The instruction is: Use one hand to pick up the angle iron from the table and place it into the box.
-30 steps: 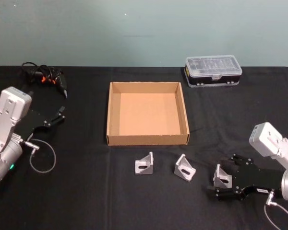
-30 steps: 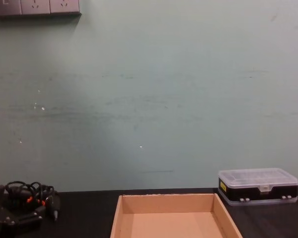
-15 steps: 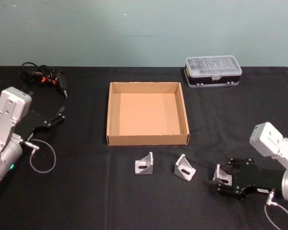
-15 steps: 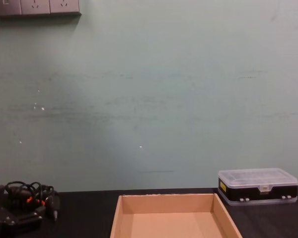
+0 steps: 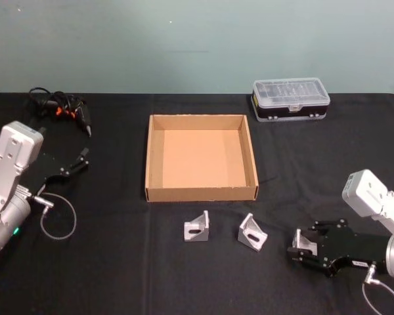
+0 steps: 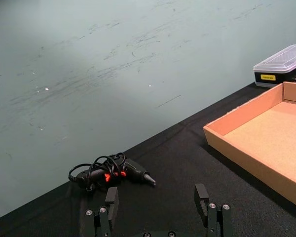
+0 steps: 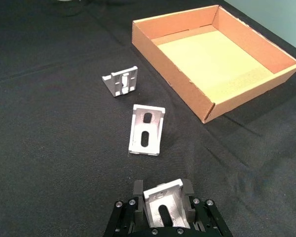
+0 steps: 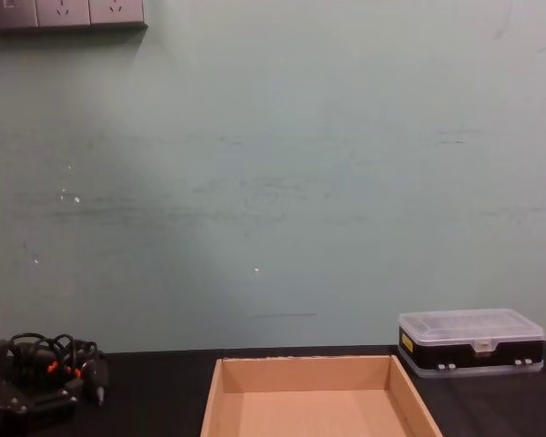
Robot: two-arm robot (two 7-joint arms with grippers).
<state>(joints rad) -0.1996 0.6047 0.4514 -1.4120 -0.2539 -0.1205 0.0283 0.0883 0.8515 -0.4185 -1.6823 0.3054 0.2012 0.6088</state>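
Note:
Three silver angle irons are in front of the box on the black table (image 5: 118,262). Two lie loose: one (image 5: 197,228) (image 7: 121,81) near the centre, another (image 5: 252,233) (image 7: 146,130) to its right. The third angle iron (image 5: 305,241) (image 7: 162,196) sits between the fingers of my right gripper (image 5: 301,248) (image 7: 162,191), which is shut on it low at the table's front right. The tan cardboard box (image 5: 200,192) (image 7: 172,79) (image 8: 300,373) stands open and empty at the centre. My left gripper (image 5: 79,161) (image 6: 157,200) rests open at the far left, holding nothing.
A black case with a clear lid (image 5: 290,98) (image 8: 470,341) stands behind the box on the right. A black tool with orange marks and coiled cable (image 5: 62,108) (image 6: 113,173) lies at the back left. Bare tabletop spans between the box and both arms.
The right gripper's fingers have come together on the rightmost angle iron, from wide apart a second ago. The left arm has stayed put.

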